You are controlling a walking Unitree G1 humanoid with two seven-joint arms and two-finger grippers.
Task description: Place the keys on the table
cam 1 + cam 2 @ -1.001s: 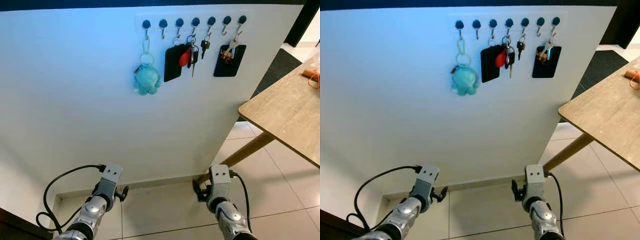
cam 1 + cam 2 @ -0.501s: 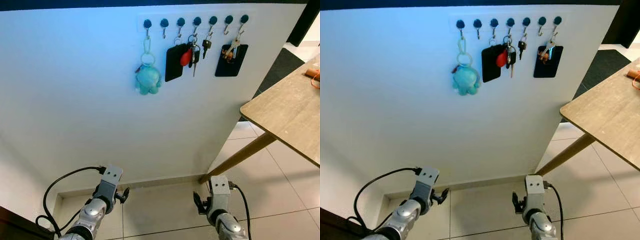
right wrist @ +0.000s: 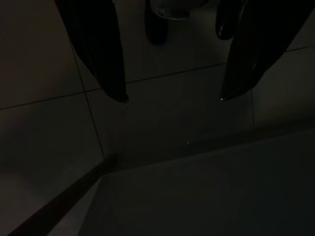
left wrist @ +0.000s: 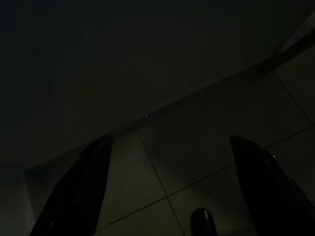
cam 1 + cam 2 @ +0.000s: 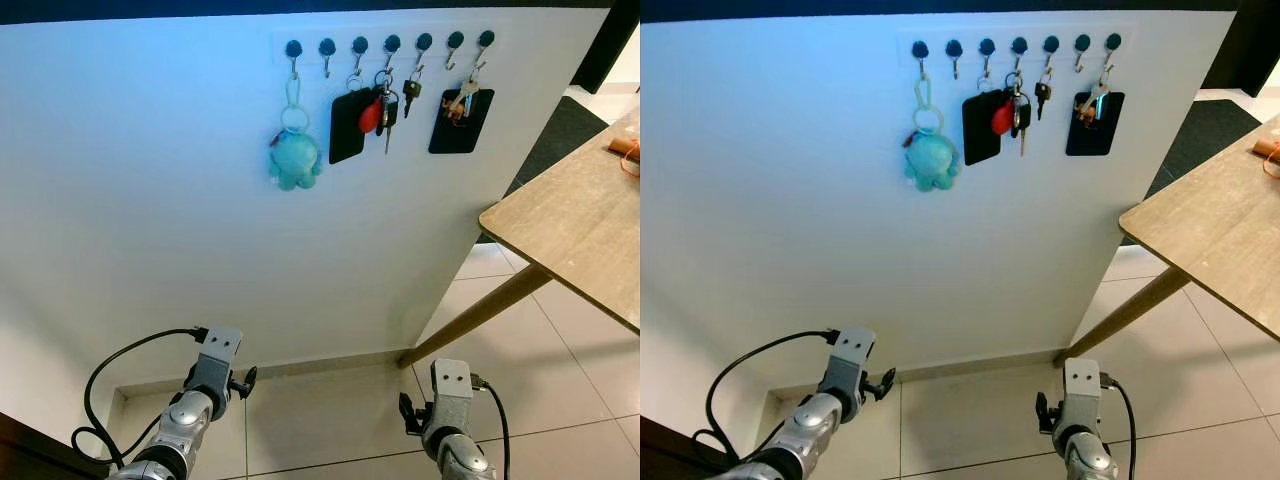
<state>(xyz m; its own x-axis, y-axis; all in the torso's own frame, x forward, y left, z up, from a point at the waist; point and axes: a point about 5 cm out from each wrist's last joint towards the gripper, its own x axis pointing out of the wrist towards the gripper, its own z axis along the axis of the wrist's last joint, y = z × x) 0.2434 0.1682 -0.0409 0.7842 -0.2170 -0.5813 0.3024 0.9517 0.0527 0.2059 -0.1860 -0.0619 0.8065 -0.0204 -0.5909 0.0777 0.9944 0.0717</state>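
Right gripper [image 3: 172, 98] dropping lower in frame since earlier; both hanging open, empty, left gripper [image 4: 170, 187] too. Keys [image 5: 385, 100] hanging on hook rack [image 5: 390, 44], upper centre; table [image 5: 570, 230] right.

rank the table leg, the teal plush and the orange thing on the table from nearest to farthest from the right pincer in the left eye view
1. Table leg, just above the right pincer, on the robot's right.
2. Teal plush, hanging on the wall, up left.
3. Orange thing, far right on the table.

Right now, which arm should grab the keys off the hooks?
Probably the right. The keys hang on the right half of the hook row, and the table stands on that side too. Both the right gripper and left gripper hang low, open, empty.
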